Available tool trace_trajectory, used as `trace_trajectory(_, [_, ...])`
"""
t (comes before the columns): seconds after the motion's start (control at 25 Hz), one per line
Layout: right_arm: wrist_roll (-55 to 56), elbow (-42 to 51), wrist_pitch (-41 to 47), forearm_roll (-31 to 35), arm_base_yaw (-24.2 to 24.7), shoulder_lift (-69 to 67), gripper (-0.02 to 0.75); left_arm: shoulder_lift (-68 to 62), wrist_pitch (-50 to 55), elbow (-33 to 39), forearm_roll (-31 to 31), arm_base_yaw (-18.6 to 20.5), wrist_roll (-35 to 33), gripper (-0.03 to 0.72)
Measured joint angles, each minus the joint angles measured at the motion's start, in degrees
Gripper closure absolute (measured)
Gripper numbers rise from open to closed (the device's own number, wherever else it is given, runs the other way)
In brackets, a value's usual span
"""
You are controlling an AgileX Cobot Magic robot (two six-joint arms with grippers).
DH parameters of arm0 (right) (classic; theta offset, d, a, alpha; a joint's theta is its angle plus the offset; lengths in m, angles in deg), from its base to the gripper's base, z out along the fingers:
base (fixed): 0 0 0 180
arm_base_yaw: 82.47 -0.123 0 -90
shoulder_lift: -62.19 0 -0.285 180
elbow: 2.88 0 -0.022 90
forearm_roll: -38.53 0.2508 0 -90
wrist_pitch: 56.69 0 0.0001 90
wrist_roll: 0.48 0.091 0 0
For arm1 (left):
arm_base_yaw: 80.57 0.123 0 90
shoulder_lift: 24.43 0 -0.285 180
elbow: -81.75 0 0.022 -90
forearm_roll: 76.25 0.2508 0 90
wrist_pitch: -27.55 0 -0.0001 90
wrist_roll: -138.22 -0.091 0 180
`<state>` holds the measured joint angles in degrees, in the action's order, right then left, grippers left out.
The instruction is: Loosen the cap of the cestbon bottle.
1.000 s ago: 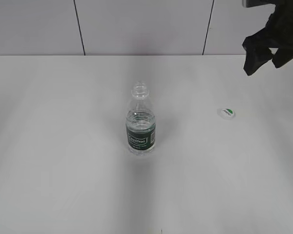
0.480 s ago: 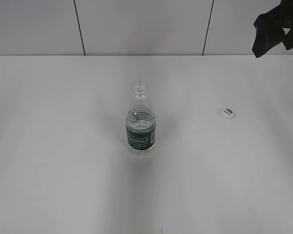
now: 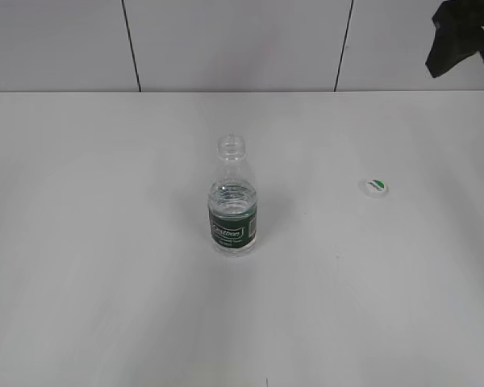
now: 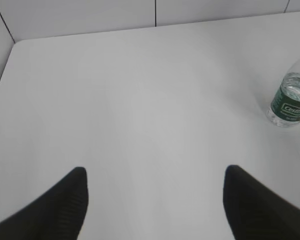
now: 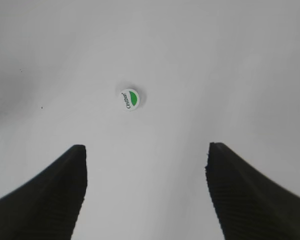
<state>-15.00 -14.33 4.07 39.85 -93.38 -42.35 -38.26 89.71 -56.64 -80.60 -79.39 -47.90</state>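
We judge the cap (image 5: pixel 130 99) light and slippery, lying off the cestbon bottle (image 3: pixel 232 208) ahead of our spread, empty right end effector (image 5: pixel 146 192) (pinch its rim).

Bright, even, diffuse light (soft faint shadows, slight blur)

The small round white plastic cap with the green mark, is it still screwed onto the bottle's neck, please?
No, the small round white plastic cap lies on the white table, apart from the clear plastic water bottle, whose threaded neck is bare.
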Motion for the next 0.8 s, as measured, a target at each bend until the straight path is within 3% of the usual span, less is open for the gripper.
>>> trace_trajectory(0.24, [0.00, 0.00, 0.50, 0.00, 0.00, 1.24, 0.174, 4.27, -0.95, 4.82, -0.47, 0.00, 0.00, 0.176])
trace_trajectory(0.6, [0.74, 0.00, 1.62, -0.02, 0.00, 2.33, 0.174, 6.39, -0.81, 5.33, 0.40, 0.00, 0.00, 0.176])
trace_trajectory(0.8, [6.47, 0.00, 2.49, -6.17, 0.00, 5.83, 0.174, 6.39, -0.81, 5.33, 1.11, 0.00, 0.00, 0.200])
